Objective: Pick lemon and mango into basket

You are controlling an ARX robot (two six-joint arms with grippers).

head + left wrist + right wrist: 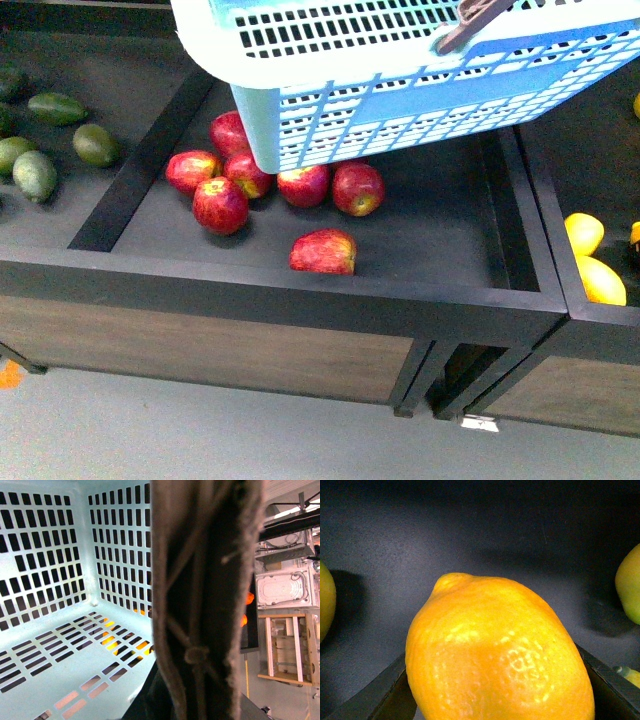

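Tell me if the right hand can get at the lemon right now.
Likely yes: the lemon sits close up between the right hand and its dark fingers, with nothing visible in the way.

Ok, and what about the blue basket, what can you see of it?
The basket is light aqua plastic, rectangular, its walls and floor full of small slots. A brown handle crosses its rim. It hangs tilted above the bin of red apples, hiding some. What holds it up does not show. The left wrist view looks inside: no fruit in the part that shows.
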